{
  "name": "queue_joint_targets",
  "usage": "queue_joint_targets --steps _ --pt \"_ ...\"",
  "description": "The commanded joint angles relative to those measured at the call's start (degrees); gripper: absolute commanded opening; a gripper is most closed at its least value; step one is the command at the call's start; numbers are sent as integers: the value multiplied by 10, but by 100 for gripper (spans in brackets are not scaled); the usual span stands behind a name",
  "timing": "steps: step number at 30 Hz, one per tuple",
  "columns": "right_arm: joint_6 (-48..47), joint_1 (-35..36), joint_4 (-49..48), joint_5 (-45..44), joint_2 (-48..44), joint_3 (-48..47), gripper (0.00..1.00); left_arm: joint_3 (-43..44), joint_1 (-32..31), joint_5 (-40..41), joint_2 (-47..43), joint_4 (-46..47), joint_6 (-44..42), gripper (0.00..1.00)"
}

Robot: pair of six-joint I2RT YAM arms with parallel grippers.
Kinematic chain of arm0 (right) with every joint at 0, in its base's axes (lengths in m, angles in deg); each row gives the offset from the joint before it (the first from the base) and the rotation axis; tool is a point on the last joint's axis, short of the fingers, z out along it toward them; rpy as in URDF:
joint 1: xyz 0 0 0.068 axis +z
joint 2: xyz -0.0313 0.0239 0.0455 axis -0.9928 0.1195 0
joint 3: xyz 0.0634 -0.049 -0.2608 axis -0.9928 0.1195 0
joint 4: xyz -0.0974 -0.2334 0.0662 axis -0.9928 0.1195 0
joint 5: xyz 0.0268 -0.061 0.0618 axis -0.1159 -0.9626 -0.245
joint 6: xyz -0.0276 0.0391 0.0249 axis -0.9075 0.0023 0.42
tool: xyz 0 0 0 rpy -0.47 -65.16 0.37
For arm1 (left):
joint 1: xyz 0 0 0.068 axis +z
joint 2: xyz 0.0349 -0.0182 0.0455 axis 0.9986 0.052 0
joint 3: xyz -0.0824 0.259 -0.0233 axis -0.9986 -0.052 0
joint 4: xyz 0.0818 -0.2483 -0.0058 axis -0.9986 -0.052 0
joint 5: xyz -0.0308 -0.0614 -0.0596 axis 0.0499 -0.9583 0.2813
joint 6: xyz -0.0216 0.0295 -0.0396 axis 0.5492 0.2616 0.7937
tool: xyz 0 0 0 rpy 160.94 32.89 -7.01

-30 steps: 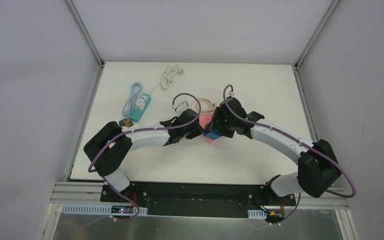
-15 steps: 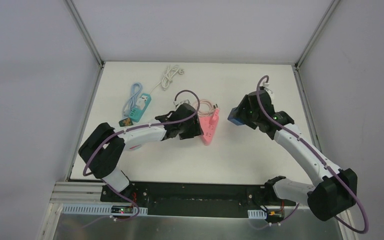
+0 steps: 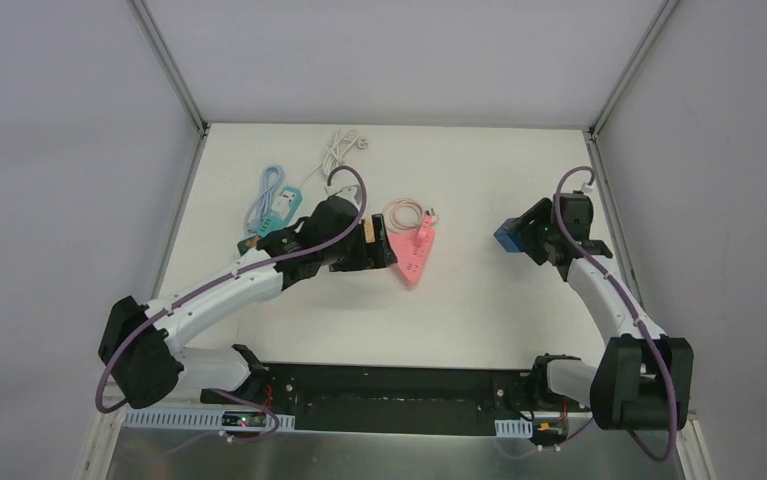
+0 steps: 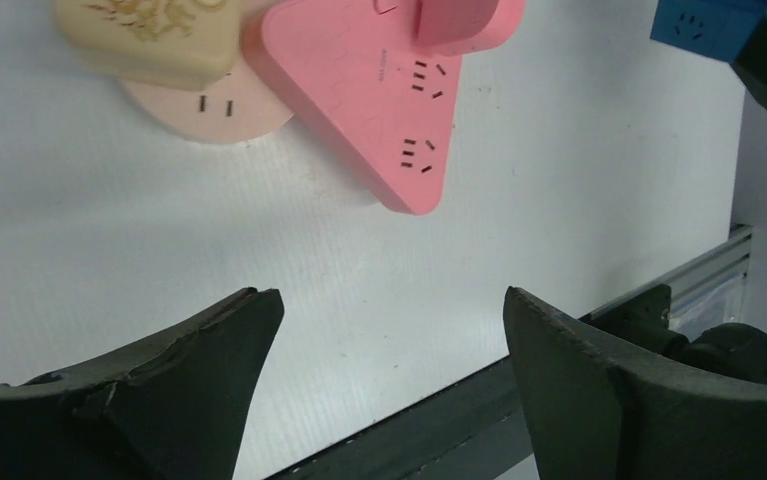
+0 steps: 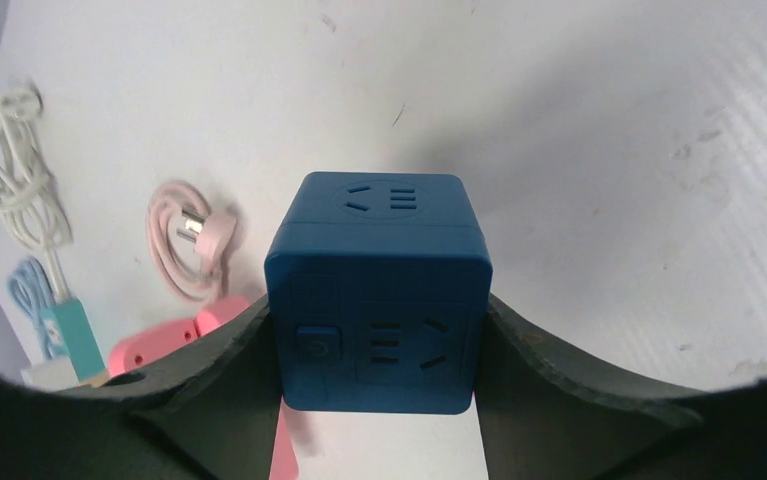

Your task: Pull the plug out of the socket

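Your right end effector (image 5: 374,345) pinches the blue cube plug (image 5: 379,260), well apart from the pink socket (image 4: 354,95) lying on the tabletop (image 4: 559,180). Your left end effector (image 4: 389,300) stands spread near that socket.

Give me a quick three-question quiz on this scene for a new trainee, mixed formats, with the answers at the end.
1. True or false: the blue cube plug is held in the right gripper, clear of the table.
2. What colour is the triangular power strip? A green, B pink, C black.
3. Fill in: the left gripper is ____ (open or shut), with nothing in it.
Key: 1 true; 2 B; 3 open.
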Motion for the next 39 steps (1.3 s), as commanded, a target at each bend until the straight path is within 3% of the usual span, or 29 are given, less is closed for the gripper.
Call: queue_joint_targets --steps 1,4,9,14,17,26,33,36,39 --pt "17 -76 -132 89 30 29 19 -25 6 73 -66 -60 -32 92" --pt "33 -115 -202 150 62 57 26 -37 8 111 -101 -79 -39 98" --pt "33 -142 -238 159 103 72 42 -51 14 150 -143 -110 -48 99" --pt "21 -149 -214 101 93 72 80 -58 21 168 -168 -123 -46 99" --pt "14 -149 -187 42 66 70 92 -58 24 176 -176 -127 -46 99" --pt "-9 -149 -74 -68 15 18 96 -58 29 225 -194 -150 -11 98" --pt "-25 -125 -71 90 -32 -11 91 -68 30 208 -200 -125 -11 96" --pt "-39 -64 -76 160 -36 -31 92 -80 30 195 -204 -101 -11 96" --pt "-59 18 -58 153 -24 -63 96 -82 30 192 -206 -92 -10 96"
